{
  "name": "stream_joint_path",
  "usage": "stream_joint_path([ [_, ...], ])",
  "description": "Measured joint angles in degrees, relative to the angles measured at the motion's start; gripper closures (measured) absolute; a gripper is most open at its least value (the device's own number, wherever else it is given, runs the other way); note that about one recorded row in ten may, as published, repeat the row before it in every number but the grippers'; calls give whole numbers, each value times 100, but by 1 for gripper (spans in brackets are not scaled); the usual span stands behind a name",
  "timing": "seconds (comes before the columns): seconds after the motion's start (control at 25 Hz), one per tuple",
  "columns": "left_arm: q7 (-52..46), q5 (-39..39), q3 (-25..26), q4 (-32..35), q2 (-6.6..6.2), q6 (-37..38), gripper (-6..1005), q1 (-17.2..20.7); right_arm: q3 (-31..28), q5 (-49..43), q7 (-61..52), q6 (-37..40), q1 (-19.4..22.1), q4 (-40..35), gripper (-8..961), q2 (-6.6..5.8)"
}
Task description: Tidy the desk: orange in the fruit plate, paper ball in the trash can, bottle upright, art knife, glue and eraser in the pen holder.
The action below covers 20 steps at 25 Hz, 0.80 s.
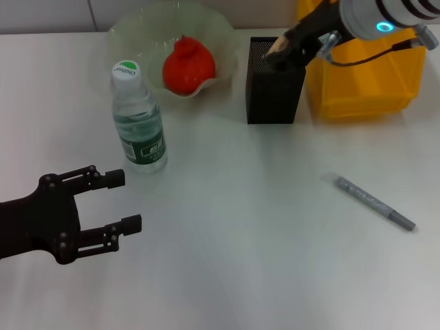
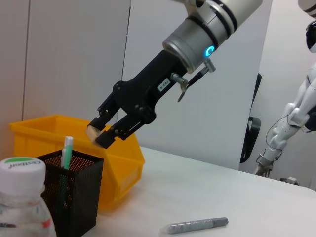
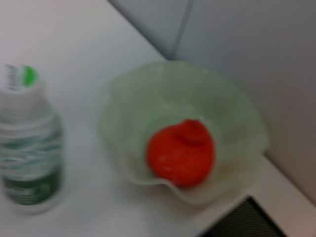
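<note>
Nearest, left gripper (image 1: 117, 203) parked low with fingers spread, holding nothing; art knife (image 1: 375, 203) lying loose on the desk. Farther back, right gripper (image 1: 278, 53) pinching the eraser (image 2: 95, 133) above the pen holder (image 1: 273, 93). If released off-centre, likely to clip the rim and bounce out. Green-capped stick inside visible only in left wrist view.

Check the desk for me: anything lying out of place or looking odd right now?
One thing: a grey pen-like tool lies flat on the table, away from the pen holder. The bottle stands upright and the orange sits in the fruit plate. The right hand holds a small tan item above the holder.
</note>
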<state>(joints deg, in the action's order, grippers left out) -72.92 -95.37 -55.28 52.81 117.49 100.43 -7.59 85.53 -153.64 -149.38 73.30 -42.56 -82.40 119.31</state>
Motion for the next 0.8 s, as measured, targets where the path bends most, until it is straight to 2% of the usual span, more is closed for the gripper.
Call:
stream_joint_path([
  [0.56, 12, -4, 0, -139, 23, -8, 243, -32, -10, 50, 7, -1578, -24, 1243, 491, 4],
  [0.76, 6, -12, 36, -139, -17, 29, 243, -32, 28, 97, 23, -1669, -33, 1290, 479, -3],
  [0.8, 5, -12, 49, -139, -17, 31, 243, -32, 28, 97, 23, -1669, -33, 1290, 432, -3],
])
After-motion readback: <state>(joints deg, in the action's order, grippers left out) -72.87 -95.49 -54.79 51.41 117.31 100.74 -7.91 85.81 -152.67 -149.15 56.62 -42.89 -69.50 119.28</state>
